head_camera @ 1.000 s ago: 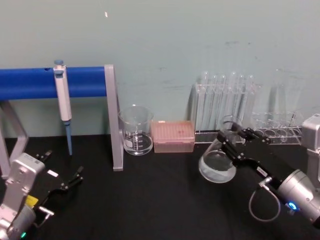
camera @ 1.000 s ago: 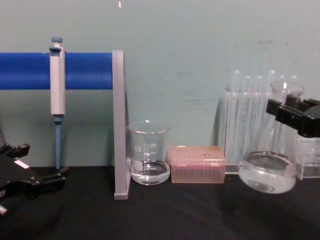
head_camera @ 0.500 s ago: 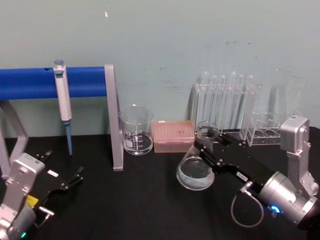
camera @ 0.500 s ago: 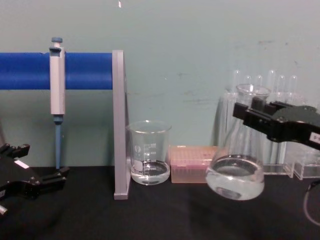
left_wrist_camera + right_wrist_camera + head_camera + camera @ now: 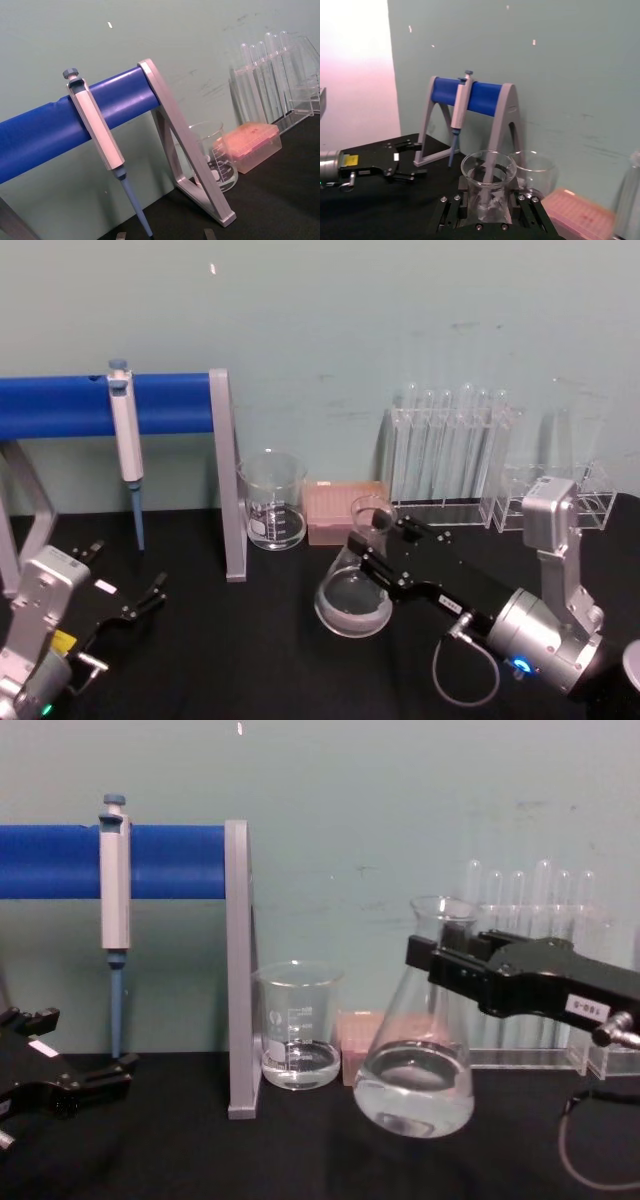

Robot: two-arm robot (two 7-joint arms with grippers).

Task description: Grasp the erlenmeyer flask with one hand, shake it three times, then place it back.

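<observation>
right gripper (image 5: 441, 960), black and boxy: jaws clamped on the neck of the clear glass conical erlenmeyer flask (image 5: 415, 1072), just under its rim. flask at centre-table, near side of pink plastic tip box (image 5: 352, 1028), right of straight-walled glass beaker (image 5: 298, 1025). long axis approx. vertical, mouth up, leaning slightly right; clear liquid in base. white gripper label (image 5: 580, 1007): print unreadable. left gripper (image 5: 128, 572): jaws apart, empty, near left.
</observation>
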